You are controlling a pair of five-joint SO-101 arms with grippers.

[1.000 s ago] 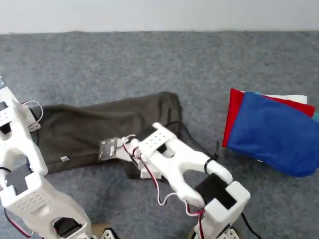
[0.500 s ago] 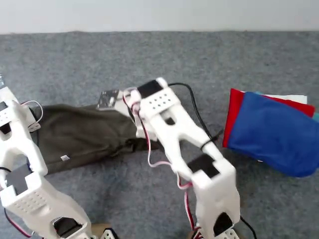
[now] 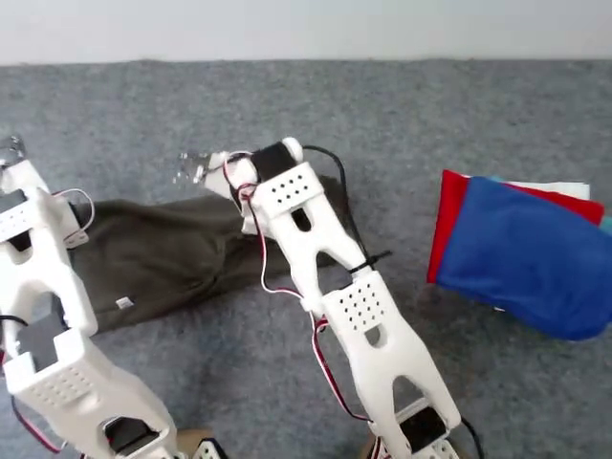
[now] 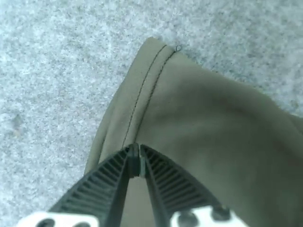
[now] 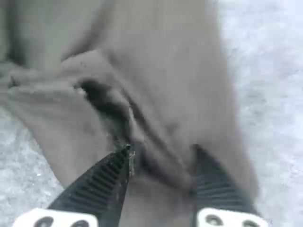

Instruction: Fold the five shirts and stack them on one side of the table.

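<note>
Olive shirt (image 3: pixel 163 258) in left claw (image 4: pixel 136 151) — right claw (image 5: pixel 163 155) outstretched, parted.

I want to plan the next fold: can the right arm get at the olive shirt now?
Probably yes: the right tool hangs open directly over the olive shirt with nothing between them, and the left tool grips its far end.

1. Olive shirt (image 3: pixel 163 253), 9 o'clock: plain dark olive, darker hem stitching.
2. Blue shirt (image 3: pixel 526 253), 3 o'clock: plain royal blue.
3. Red shirt (image 3: pixel 451 215), beneath: plain red.
4. White cloth (image 3: pixel 559 189), beneath that: plain.
5. Table (image 3: pixel 430 124): speckled grey.
6. Left arm (image 3: pixel 48 287), right arm (image 3: pixel 316 258): white, red wires.
7. Left gripper (image 4: pixel 135 150), right gripper (image 5: pixel 163 150): black, ribbed.
</note>
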